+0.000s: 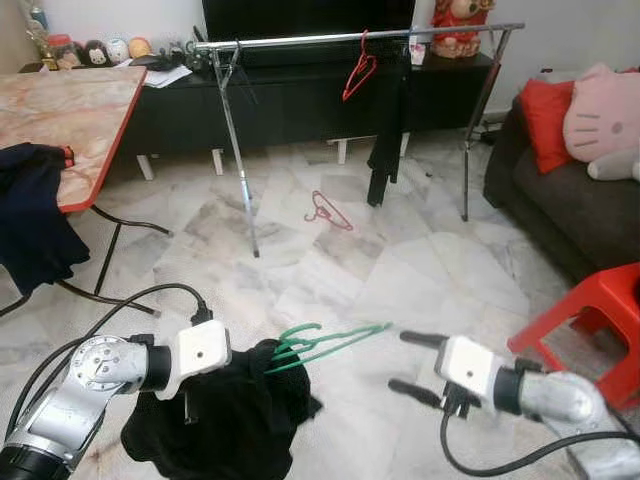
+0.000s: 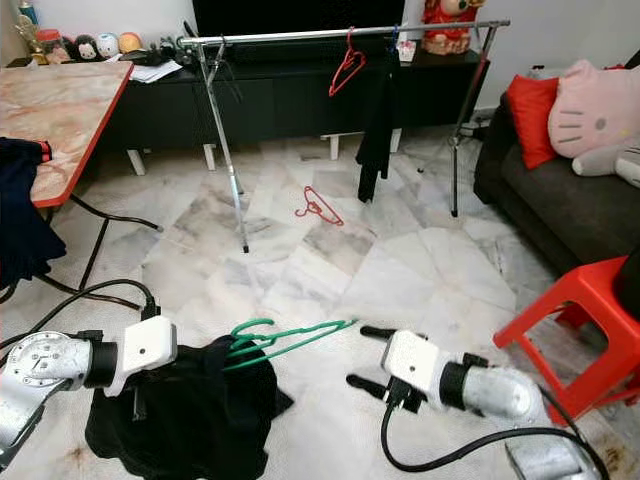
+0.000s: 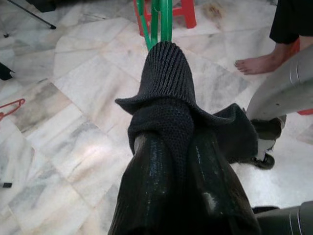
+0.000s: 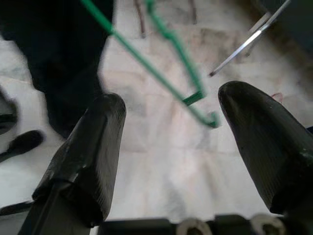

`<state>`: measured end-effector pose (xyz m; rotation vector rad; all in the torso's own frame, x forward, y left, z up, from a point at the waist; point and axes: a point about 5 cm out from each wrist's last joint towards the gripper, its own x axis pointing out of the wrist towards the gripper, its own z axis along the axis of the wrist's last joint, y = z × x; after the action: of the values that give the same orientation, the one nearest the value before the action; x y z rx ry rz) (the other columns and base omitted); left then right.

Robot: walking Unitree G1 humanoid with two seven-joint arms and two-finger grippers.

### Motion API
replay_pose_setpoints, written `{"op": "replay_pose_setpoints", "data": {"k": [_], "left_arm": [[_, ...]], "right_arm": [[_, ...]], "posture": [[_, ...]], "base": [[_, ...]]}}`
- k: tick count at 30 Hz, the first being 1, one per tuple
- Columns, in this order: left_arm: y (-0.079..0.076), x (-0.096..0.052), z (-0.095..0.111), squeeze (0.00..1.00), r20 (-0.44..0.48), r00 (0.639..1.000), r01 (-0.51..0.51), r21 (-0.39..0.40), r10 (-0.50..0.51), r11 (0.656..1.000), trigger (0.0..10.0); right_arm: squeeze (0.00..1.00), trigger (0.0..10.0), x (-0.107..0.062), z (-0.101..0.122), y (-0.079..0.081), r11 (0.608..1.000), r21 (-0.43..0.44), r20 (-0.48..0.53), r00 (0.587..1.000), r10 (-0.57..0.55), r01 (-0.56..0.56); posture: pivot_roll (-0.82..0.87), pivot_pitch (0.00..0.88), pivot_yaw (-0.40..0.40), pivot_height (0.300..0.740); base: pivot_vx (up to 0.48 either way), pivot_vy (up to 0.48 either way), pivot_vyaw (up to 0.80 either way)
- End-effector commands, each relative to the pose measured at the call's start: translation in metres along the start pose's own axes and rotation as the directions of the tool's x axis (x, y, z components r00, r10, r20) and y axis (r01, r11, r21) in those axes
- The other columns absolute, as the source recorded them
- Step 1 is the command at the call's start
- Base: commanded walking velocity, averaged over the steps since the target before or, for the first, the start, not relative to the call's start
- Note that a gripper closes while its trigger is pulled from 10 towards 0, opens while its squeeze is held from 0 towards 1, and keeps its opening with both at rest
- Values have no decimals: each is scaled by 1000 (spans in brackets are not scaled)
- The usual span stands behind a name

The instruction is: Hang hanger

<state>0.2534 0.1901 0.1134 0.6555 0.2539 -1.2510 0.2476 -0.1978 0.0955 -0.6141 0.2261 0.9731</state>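
Left gripper is clamped on the black garment bunched over the green hanger, held low and far from the rail. Right gripper is spread wide, empty, just beside the hanger tip. Risk: the garment slides off, or the hanger swings clear of the right fingers.

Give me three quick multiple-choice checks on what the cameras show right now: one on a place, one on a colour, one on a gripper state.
1. Where is the loose red hanger?
A. on the floor under the rail
B. on the sofa
C. on the table

2. What colour is the hanger poking out of the black garment?
A. red
B. white
C. green

3. How is the right gripper?
A. shut on the hanger
B. open, holding nothing
C. shut on the garment

Key: 1 A, it lies on the tiles below the clothes rail. 2 C, its wire is green. 3 B, its fingers stand apart beside the hanger's tip.
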Motion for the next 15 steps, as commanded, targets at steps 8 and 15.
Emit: {"op": "replay_pose_setpoints", "data": {"k": [8, 15], "left_arm": [[10, -3, 22, 0, 14, 996, 83, 90, -84, 992, 10000], [19, 3, 43, 0, 40, 992, 114, 179, -123, 977, 10000]], "right_arm": [[0, 10000, 4, 39, -25, 988, -79, 209, 972, -111, 130], [0, 10000, 14, 35, -7, 997, -65, 191, 980, 60, -48]], "posture": [[-66, 0, -22, 740], [-53, 0, -25, 740]], "base": [[0, 0, 0], [0, 0, 0]]}}
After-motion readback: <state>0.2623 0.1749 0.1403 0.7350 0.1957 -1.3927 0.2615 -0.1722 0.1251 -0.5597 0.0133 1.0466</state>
